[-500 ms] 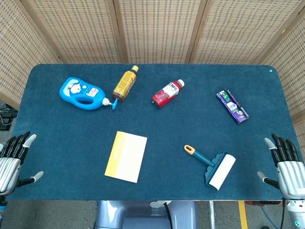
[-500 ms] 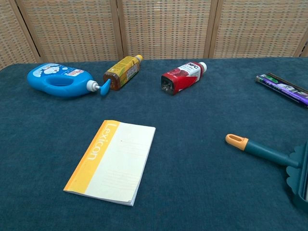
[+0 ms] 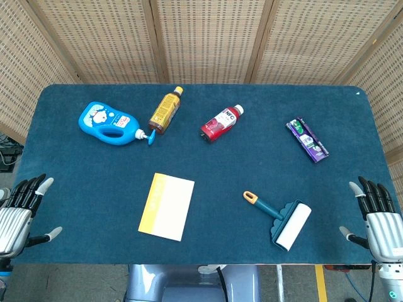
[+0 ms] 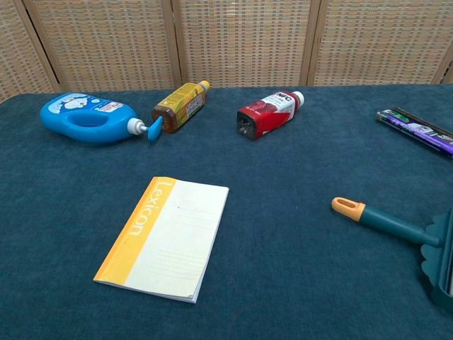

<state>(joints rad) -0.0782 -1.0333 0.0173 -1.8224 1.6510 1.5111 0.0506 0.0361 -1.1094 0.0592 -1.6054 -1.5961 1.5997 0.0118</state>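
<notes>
In the head view my left hand [image 3: 22, 212] hovers at the table's near left corner, fingers spread, holding nothing. My right hand [image 3: 380, 217] is at the near right corner, fingers also spread and empty. To the right of the left hand lies a yellow-spined notebook [image 3: 167, 206] [image 4: 164, 236]. A lint roller [image 3: 281, 220] [image 4: 396, 234] with a teal frame and orange-tipped handle lies near the right hand. The chest view shows neither hand.
On the blue table cloth [image 3: 75, 170], a blue pump bottle [image 3: 110, 123] [image 4: 88, 118], an amber bottle [image 3: 165, 111] [image 4: 179, 105] and a red bottle [image 3: 221, 123] [image 4: 269, 113] lie on their sides at the back. A purple packet [image 3: 307, 139] [image 4: 417, 129] lies back right. Wicker screens [image 3: 208, 38] stand behind.
My left hand has shifted slightly to the right and down at the table's corner. Nothing else has moved.
</notes>
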